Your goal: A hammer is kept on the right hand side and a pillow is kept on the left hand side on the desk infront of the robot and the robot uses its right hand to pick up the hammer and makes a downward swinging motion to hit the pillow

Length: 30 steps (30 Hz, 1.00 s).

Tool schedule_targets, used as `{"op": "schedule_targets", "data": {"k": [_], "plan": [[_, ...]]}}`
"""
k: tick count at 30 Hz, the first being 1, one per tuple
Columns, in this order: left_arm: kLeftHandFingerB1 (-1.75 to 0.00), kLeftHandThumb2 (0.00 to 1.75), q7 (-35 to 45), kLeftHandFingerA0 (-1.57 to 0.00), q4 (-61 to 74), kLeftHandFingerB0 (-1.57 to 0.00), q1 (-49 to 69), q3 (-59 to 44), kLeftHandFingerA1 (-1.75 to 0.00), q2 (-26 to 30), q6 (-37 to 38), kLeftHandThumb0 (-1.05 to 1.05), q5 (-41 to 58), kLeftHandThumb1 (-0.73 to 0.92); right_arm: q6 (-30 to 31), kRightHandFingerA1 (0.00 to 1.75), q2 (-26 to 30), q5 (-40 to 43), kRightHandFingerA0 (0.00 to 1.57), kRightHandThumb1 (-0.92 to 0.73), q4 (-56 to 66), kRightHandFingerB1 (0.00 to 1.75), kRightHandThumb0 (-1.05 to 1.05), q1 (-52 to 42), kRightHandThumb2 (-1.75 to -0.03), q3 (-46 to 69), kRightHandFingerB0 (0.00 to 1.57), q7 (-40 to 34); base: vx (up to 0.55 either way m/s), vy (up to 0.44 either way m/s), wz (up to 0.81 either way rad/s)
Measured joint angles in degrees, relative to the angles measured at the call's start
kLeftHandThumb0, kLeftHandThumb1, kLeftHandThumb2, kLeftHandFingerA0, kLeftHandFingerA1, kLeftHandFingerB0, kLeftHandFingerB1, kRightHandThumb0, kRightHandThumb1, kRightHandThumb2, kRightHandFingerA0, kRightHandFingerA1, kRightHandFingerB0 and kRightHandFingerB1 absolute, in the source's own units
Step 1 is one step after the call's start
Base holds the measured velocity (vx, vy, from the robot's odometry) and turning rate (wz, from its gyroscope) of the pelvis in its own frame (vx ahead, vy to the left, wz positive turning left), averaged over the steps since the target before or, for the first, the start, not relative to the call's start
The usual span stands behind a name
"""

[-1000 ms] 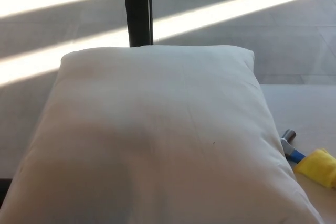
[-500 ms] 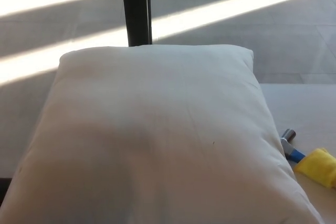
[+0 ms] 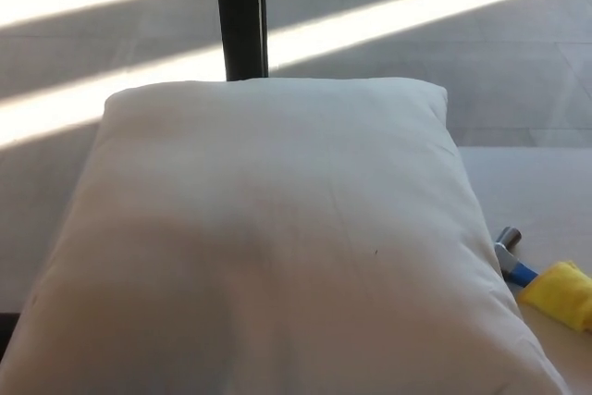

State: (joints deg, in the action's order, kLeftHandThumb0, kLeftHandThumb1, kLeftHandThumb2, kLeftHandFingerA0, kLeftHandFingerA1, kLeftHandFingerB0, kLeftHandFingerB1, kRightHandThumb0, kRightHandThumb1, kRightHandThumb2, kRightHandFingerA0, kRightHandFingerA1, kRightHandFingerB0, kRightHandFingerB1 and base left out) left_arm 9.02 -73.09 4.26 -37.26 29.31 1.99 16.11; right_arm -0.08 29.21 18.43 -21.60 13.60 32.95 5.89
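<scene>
Neither robot hand is showing yet; hammer (image 3: 546, 284) is lying at 4 o'clock beside the white pillow (image 3: 277, 247), so grab its handle squarely.

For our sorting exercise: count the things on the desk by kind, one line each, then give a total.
Pillow: 1
Hammer, lying partly hidden by the pillow's right edge: 1
Total: 2
No robot hand is in view.

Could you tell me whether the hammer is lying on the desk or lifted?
Lying on the desk: the hammer rests beside the pillow, no hand in view.
</scene>
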Motion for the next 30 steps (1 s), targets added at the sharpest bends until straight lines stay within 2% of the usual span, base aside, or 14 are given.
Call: {"op": "schedule_targets", "data": {"k": [3,4,5,7,8,9,13,14,15,17,23,24,26,30], "plan": [[-0.49,0.62,0.4,-0.58,0.0,-0.48,-0.4,0.3,-0.60,0.0,0.0,-0.62,0.0,0.72,0.8,0.45,-0.3,-0.4,0.02,-0.61,5.9,0.38,-0.87,-1.8,-0.99,-5.3,0.12,1.6,0.00,0.000,0.00],[-0.49,0.62,0.5,-0.58,0.1,-0.48,-0.5,0.4,-0.62,0.0,0.0,-0.62,0.0,0.73,1.0,0.36,-0.4,-0.6,0.10,-0.75,7.6,0.26,-0.82,-2.4,-0.64,-7.1,0.15,2.1,0.00,0.000,0.00],[-0.48,0.61,0.7,-0.59,0.1,-0.47,-0.6,0.5,-0.63,0.0,0.0,-0.63,0.1,0.72,1.5,0.35,-0.3,-0.9,0.10,-0.73,9.6,0.26,-0.85,-3.2,-0.63,-9.3,0.16,2.8,0.00,0.000,0.00],[-0.49,0.61,1.1,-0.60,0.2,-0.47,-0.7,0.8,-0.65,0.1,0.0,-0.64,0.2,0.72,2.8,0.45,-0.3,-1.8,0.05,-0.55,13.2,0.40,-0.85,-4.8,-0.96,-13.6,0.07,4.1,0.00,0.000,0.00],[-0.49,0.61,1.2,-0.59,0.2,-0.47,-0.7,0.9,-0.64,0.1,0.0,-0.63,0.2,0.72,3.4,0.38,-0.3,-2.2,0.09,-0.70,14.2,0.27,-0.83,-5.2,-0.62,-15.2,0.17,4.5,0.00,0.000,0.00],[-0.48,0.61,1.3,-0.59,0.2,-0.48,-0.7,1.0,-0.62,0.2,0.0,-0.63,0.2,0.72,3.9,0.41,-0.3,-2.5,0.04,-0.55,14.9,0.38,-0.86,-5.4,-0.96,-16.3,0.10,4.9,0.00,0.000,0.00],[-0.47,0.62,1.7,-0.59,0.2,-0.47,-0.5,1.1,-0.60,0.3,0.0,-0.63,0.4,0.73,5.8,0.38,0.3,-4.0,0.02,-0.56,16.2,0.36,-0.77,-5.6,-0.96,-19.5,0.09,6.0,0.00,0.000,0.00],[-0.47,0.62,1.8,-0.58,0.2,-0.47,-0.4,1.2,-0.61,0.3,0.0,-0.63,0.4,0.73,6.1,0.36,0.6,-4.4,0.03,-0.74,16.3,0.27,-0.79,-5.6,-0.63,-19.9,0.13,6.3,0.00,0.000,0.00],[-0.47,0.62,2.0,-0.58,0.2,-0.45,-0.4,1.3,-0.62,0.3,0.0,-0.63,0.4,0.75,6.4,0.33,0.8,-4.8,0.03,-0.57,16.3,0.36,-0.81,-5.6,-0.99,-20.3,0.10,6.6,0.00,0.000,0.00],[-0.48,0.61,2.2,-0.61,0.3,-0.48,-0.4,1.5,-0.62,0.3,0.0,-0.63,0.5,0.73,7.0,0.30,1.4,-5.5,0.01,-0.73,16.2,0.25,-0.77,-5.6,-0.64,-21.0,0.14,7.0,0.00,0.000,0.00],[-0.47,0.62,2.4,-0.57,0.3,-0.45,-0.3,2.4,-0.61,0.6,0.0,-0.64,0.5,0.75,8.7,0.35,3.1,-7.4,0.03,-0.57,15.2,0.37,-0.77,-5.4,-0.96,-23.5,0.10,8.9,0.00,0.000,0.00],[-0.48,0.62,2.5,-0.58,0.3,-0.46,-0.3,2.5,-0.61,0.6,0.0,-0.62,0.5,0.74,8.8,0.26,3.2,-7.7,0.03,-0.74,15.0,0.25,-0.74,-5.4,-0.64,-23.8,0.17,9.1,0.00,0.000,0.00],[-0.48,0.62,2.8,-0.60,0.3,-0.48,-0.2,2.5,-0.62,0.6,0.1,-0.66,0.6,0.75,9.0,0.29,3.6,-9.0,0.03,-0.57,14.8,0.37,-0.76,-5.4,-0.96,-25.4,0.12,9.6,0.00,0.000,0.00],[-0.49,0.62,2.8,-0.57,0.3,-0.46,-0.2,3.1,-0.62,0.6,0.2,-0.63,0.6,0.73,9.1,0.31,4.3,-12.0,0.05,-0.58,14.7,0.36,-0.84,-5.4,-0.99,-28.6,0.12,9.7,0.00,0.000,0.00]]}}
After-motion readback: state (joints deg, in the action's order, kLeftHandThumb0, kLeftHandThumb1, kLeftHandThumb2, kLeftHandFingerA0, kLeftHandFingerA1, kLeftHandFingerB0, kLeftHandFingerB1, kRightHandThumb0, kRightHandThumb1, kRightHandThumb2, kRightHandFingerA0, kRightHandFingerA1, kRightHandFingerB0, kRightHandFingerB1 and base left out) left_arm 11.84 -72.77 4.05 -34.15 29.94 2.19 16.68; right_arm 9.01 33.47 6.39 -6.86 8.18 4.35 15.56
